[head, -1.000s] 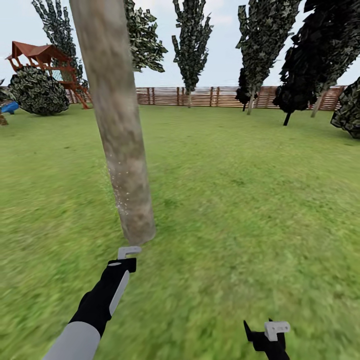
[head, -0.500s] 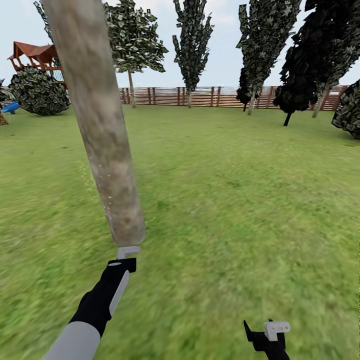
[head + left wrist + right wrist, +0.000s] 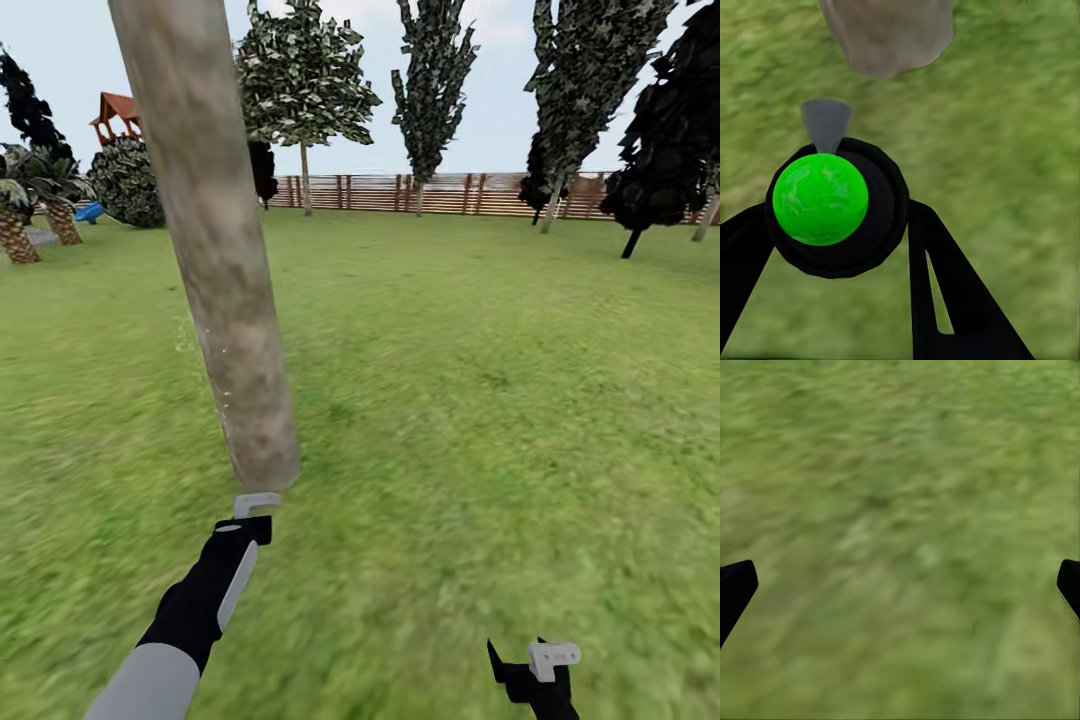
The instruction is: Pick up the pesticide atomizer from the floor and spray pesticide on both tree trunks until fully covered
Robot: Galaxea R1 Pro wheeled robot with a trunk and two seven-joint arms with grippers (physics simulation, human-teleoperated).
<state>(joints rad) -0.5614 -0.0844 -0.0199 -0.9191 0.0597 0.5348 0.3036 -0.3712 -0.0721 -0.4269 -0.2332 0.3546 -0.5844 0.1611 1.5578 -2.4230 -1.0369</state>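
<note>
Spraying step in hand — atomizer (image 3: pixel 836 206) clamped in left gripper (image 3: pixel 832 247), nozzle just short of trunk (image 3: pixel 215 250) base on lawn (image 3: pixel 480 400); right gripper (image 3: pixel 900 585) spread, empty — next, upward sweep for bare bark.

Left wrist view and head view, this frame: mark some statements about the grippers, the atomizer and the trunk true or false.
1. The left gripper is shut on the near-black pesticide atomizer with its bright green round top. True.
2. The right gripper holds a bottle. False: it is open over green lawn.
3. The thick grey-beige tree trunk stands just ahead of the left gripper. True.
4. The trunk stands on grey gravel. False: it rises from grass.
</note>
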